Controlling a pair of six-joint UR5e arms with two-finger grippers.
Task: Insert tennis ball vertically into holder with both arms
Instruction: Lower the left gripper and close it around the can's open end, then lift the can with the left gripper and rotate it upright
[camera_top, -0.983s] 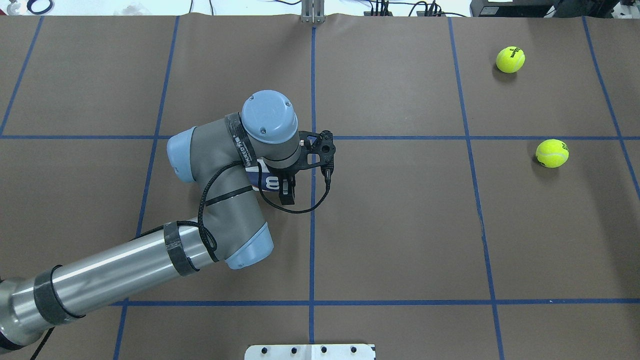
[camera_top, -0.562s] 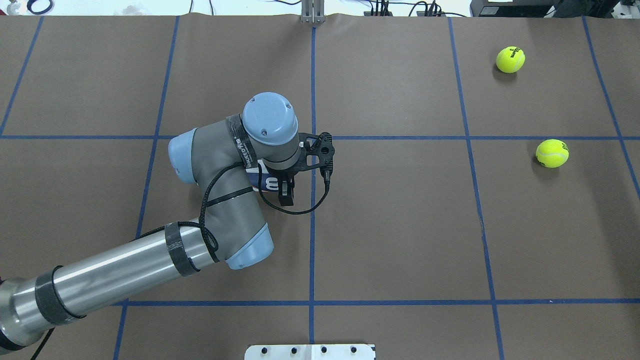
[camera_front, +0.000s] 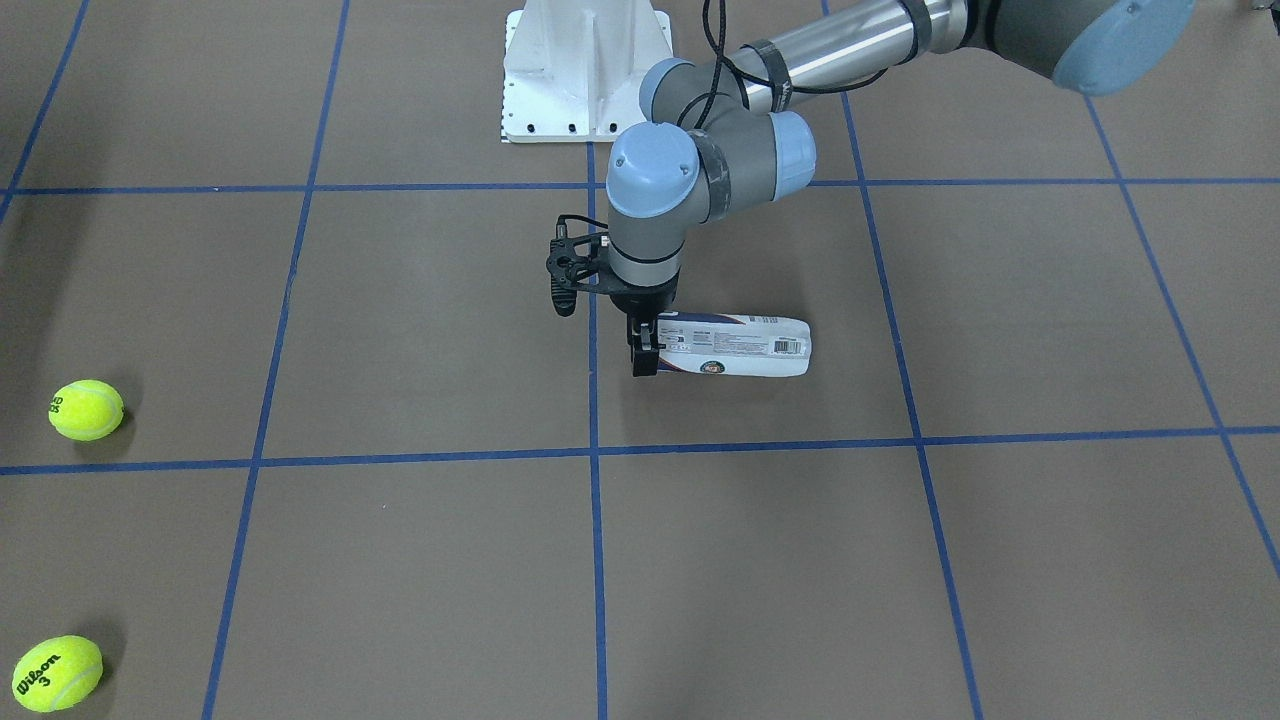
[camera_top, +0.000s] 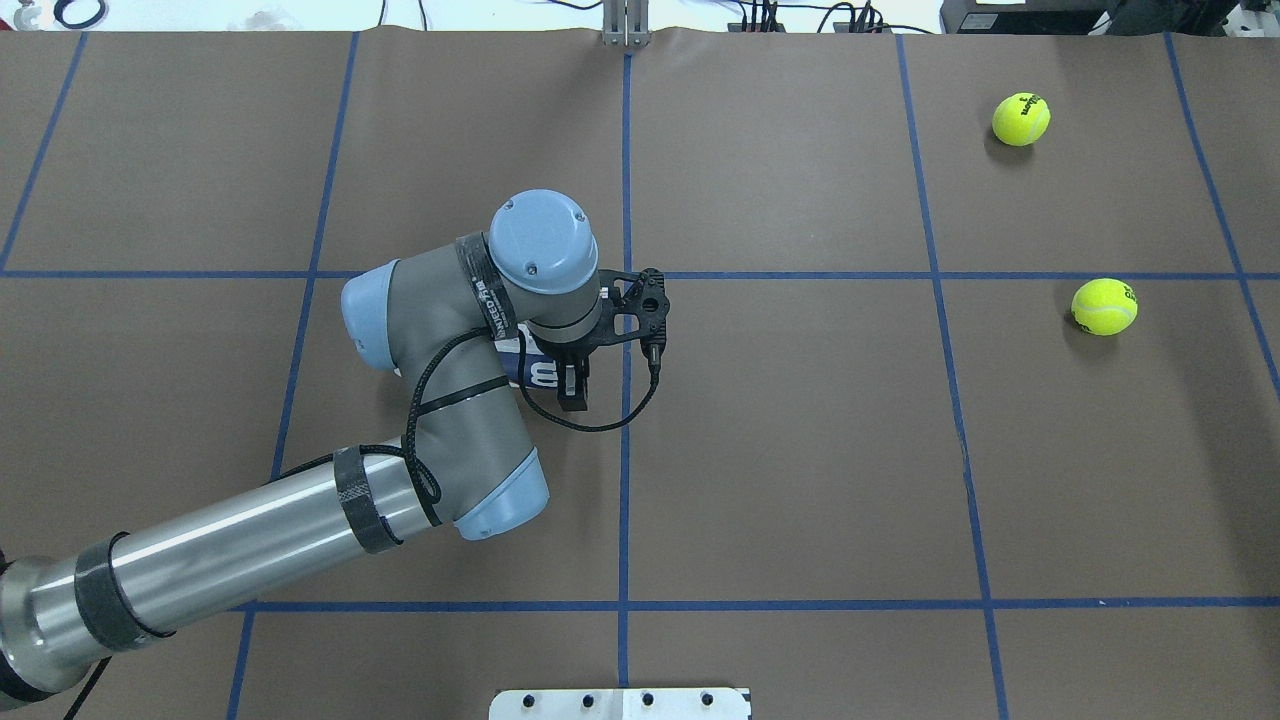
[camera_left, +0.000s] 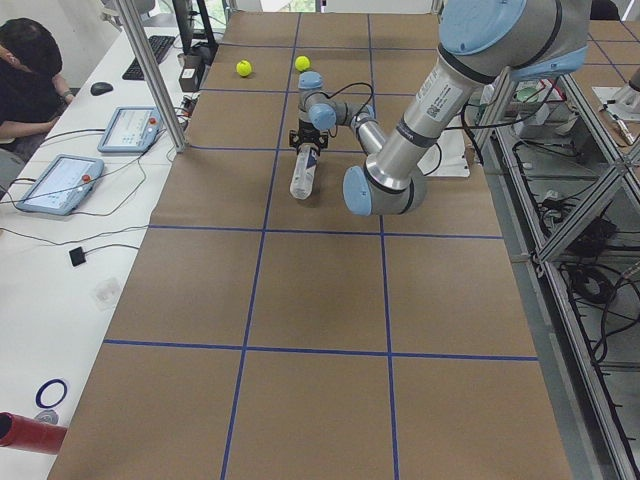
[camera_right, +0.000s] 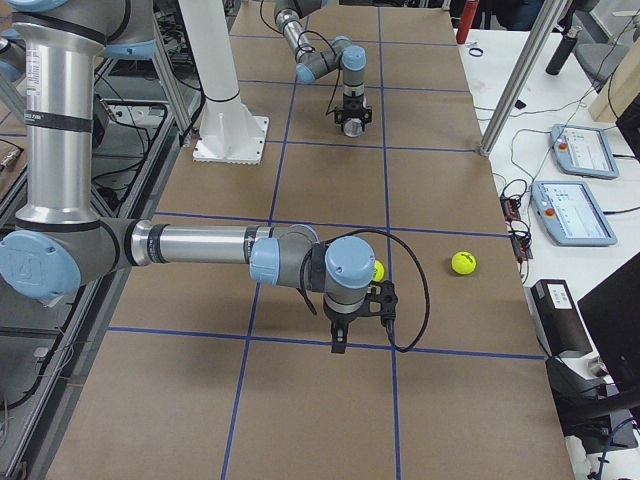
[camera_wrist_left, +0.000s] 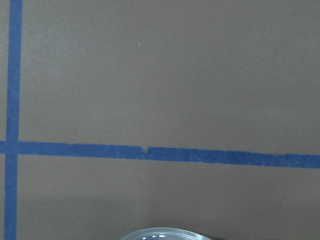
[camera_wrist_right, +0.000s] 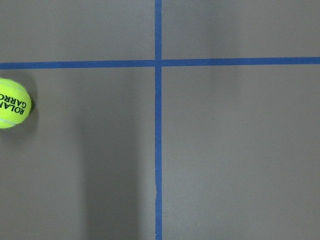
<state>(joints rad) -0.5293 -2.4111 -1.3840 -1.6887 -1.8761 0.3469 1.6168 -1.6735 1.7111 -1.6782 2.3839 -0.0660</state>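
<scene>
**A:** Where is the holder (camera_front: 740, 347)?

**B:** Out past the white base (camera_top: 620, 703), lying on its side on the table (camera_top: 800, 450). The left gripper (camera_front: 646, 362) points straight down at the holder's right-hand end, its fingers still wide around that end and starting to close.

**A:** And the right gripper (camera_right: 340, 340)?

**B:** Well off to the holder's right, above the table. I cannot tell whether it is spread or pressed together.

**A:** The balls?

**B:** Both are far right of the holder. The nearer tennis ball (camera_top: 1104, 306) is about level with it, and the farther tennis ball (camera_top: 1021, 119) is well beyond.

clear holder (camera_front: 745, 347) w/ navy-white label + barcode, on its side nr desk (camera_front: 400, 560) centre, Wilson-3 tennis ball (camera_front: 57, 673) & 2nd tennis ball (camera_front: 86, 410) well apart from it
</scene>
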